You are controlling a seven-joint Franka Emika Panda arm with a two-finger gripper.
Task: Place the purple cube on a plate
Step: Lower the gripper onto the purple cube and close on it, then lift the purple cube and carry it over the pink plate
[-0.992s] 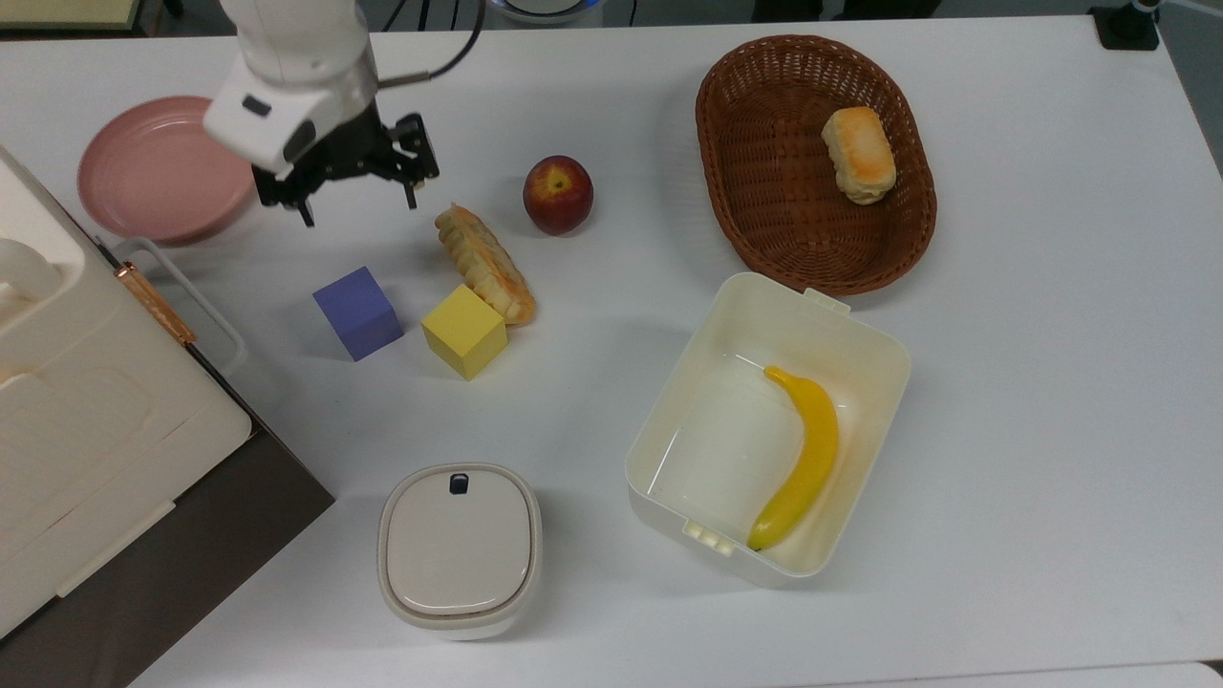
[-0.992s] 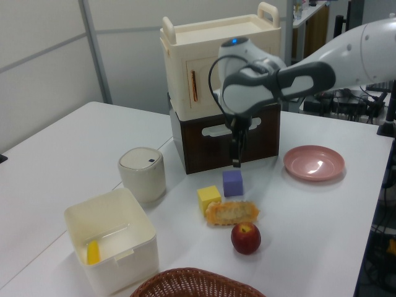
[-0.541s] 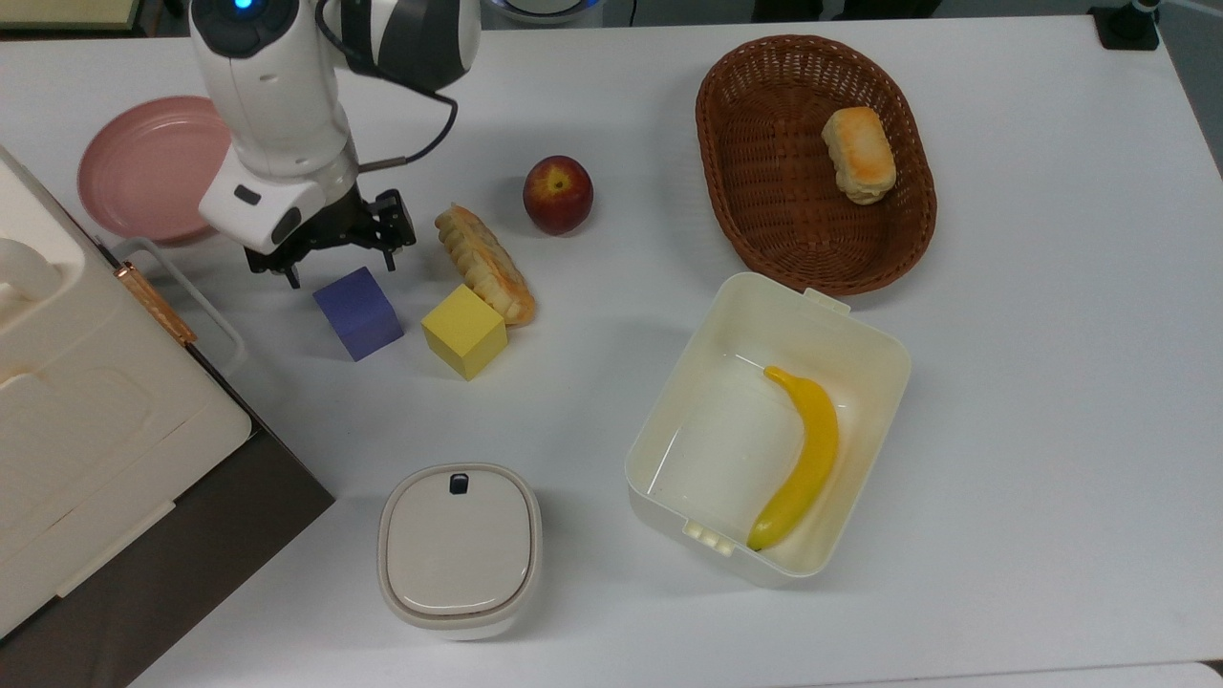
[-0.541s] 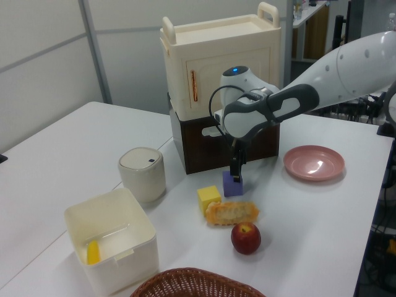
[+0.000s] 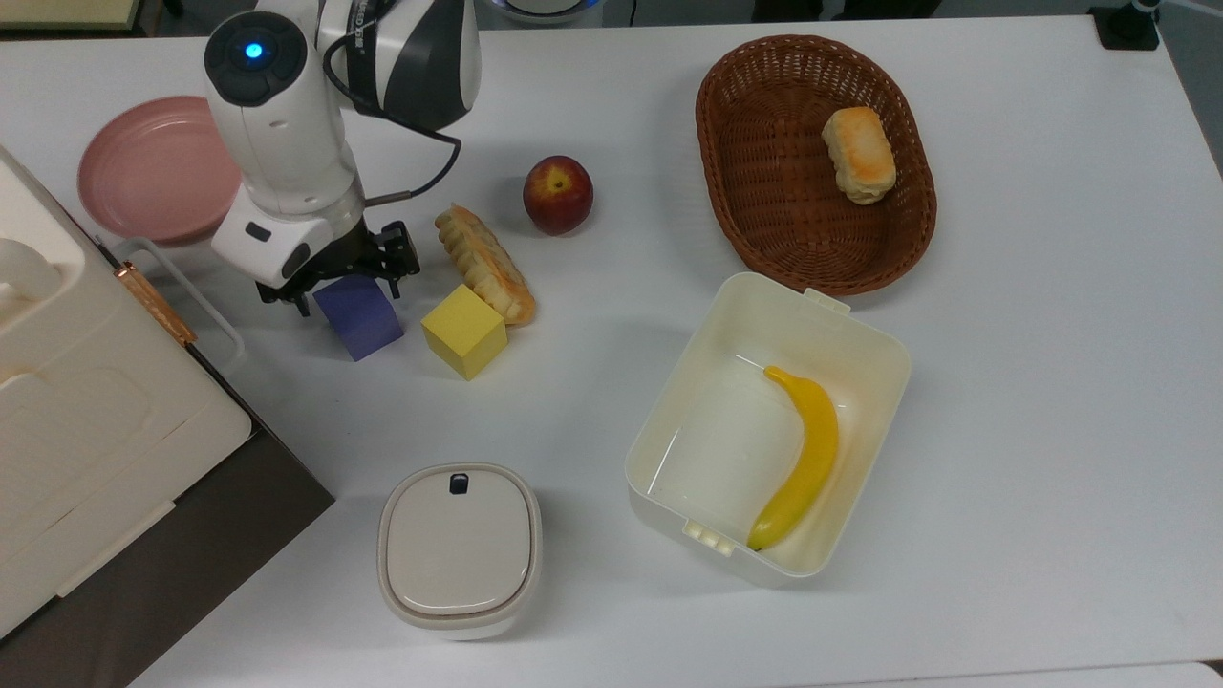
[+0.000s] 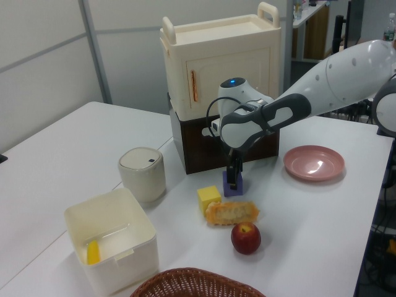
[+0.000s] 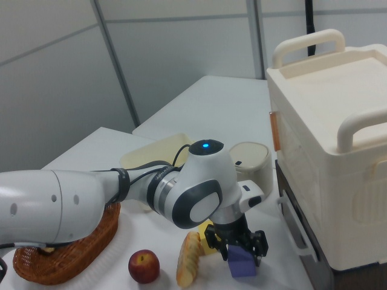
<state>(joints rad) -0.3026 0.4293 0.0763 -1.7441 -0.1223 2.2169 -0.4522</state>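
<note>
Over the last second the black two-finger gripper had dropped from a hover near the round glossy pink plate down onto the small matte blue-violet purple cube, and by this moment its fingers stood spread on either side of the cube's upper part, 1 finger toward the top view's left and the other toward the top view's right, not yet pressed in. The cube itself had not shifted: it sat flat on the white table, just beside the yellow cube and the ridged bread roll, with the plate well apart toward the top view's upper left. In the left view the gripper hid only part of the cube; in the right view the cube showed beneath the gripper. The approach seemed finished, so the next step was likely closing on the cube, then lifting clear of the yellow cube before carrying it to the plate.
</note>
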